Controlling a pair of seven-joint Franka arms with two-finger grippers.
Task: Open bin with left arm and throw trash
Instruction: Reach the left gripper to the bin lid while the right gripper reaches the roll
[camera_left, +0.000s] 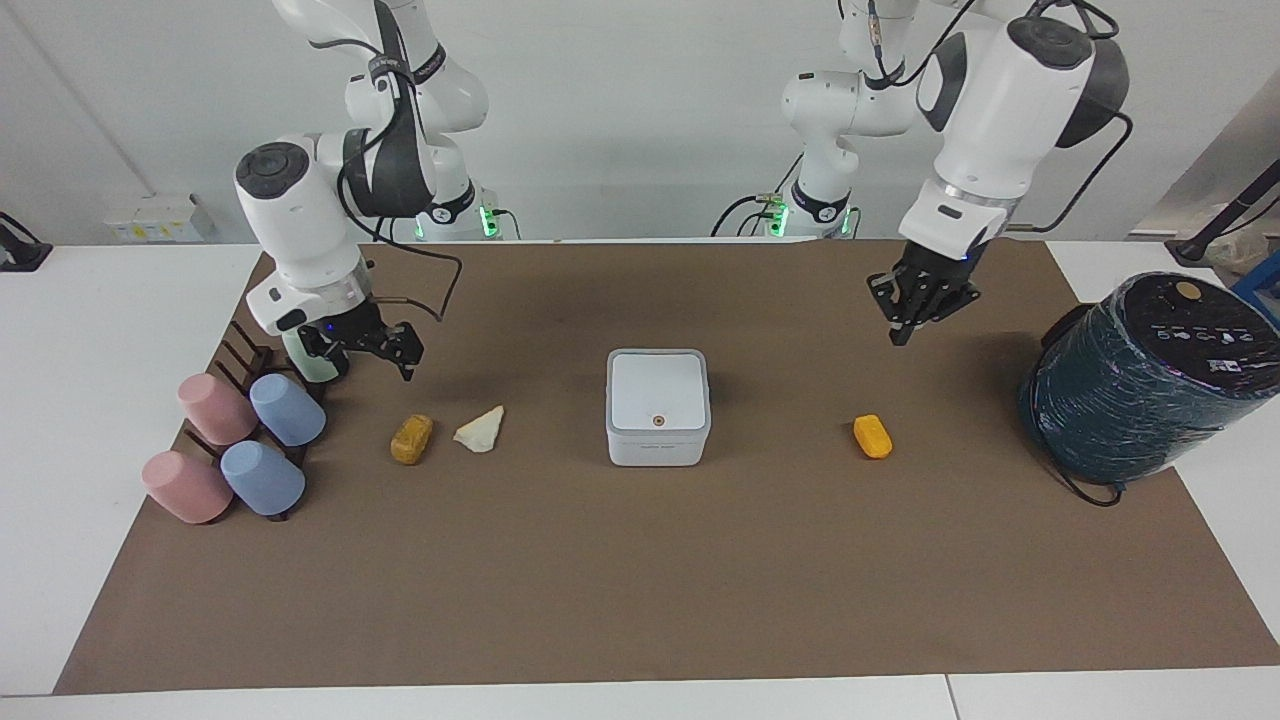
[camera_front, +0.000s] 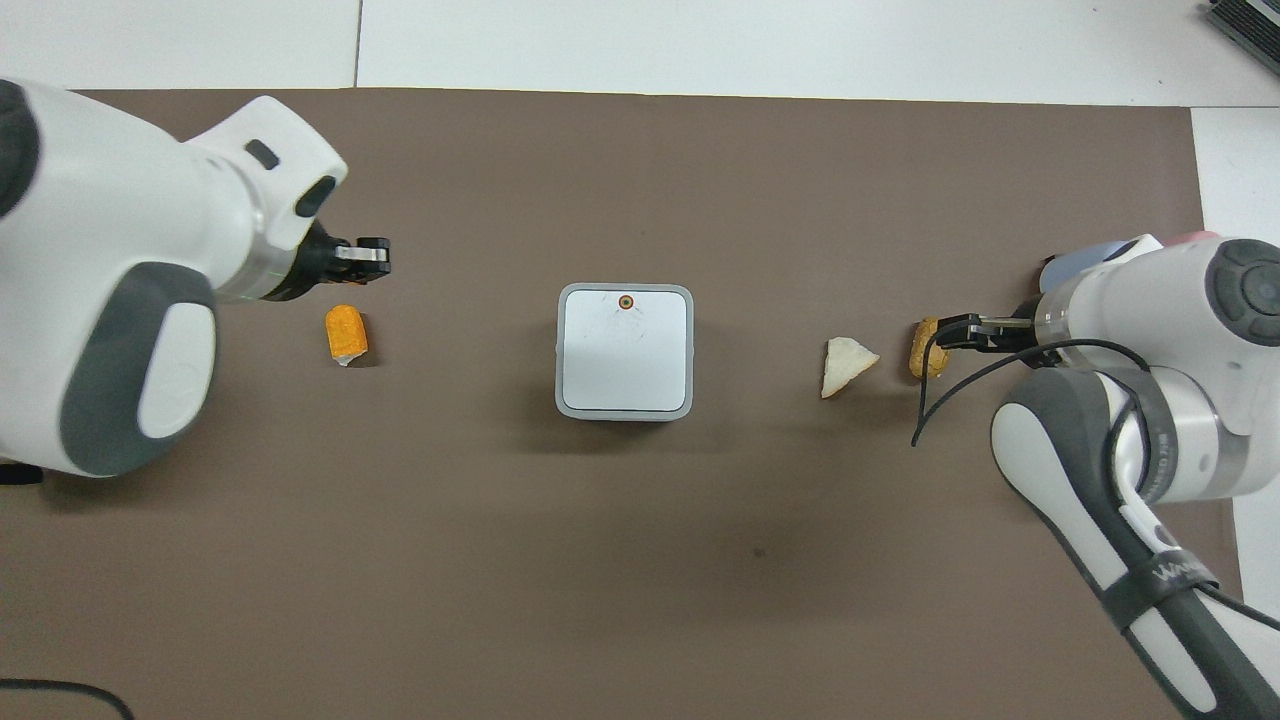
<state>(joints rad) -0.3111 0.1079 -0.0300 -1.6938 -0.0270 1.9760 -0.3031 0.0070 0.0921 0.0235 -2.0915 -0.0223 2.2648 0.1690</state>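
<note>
- Bin (camera_left: 658, 405): white square box at the middle of the brown mat (camera_left: 640, 600) on the desk (camera_left: 90, 330), lid down, red dot on the lid's edge away from the robots.
- Trash: orange lump (camera_left: 872, 436) toward the left arm's end; cream wedge (camera_left: 481, 430) and mustard-brown lump (camera_left: 411, 439) side by side toward the right arm's end. All three lie on the mat, apart from the bin.
- Left hand (camera_left: 903, 325): raised over bare mat between bin and orange lump, fingertips pressed together, holding nothing.
- Right hand (camera_left: 372, 352): above the mat beside the cup rack (camera_left: 245, 350), near the mustard-brown lump, fingers spread wide, empty.
- Dark teal cylinder (camera_left: 1140, 380): at the left arm's end.
</note>
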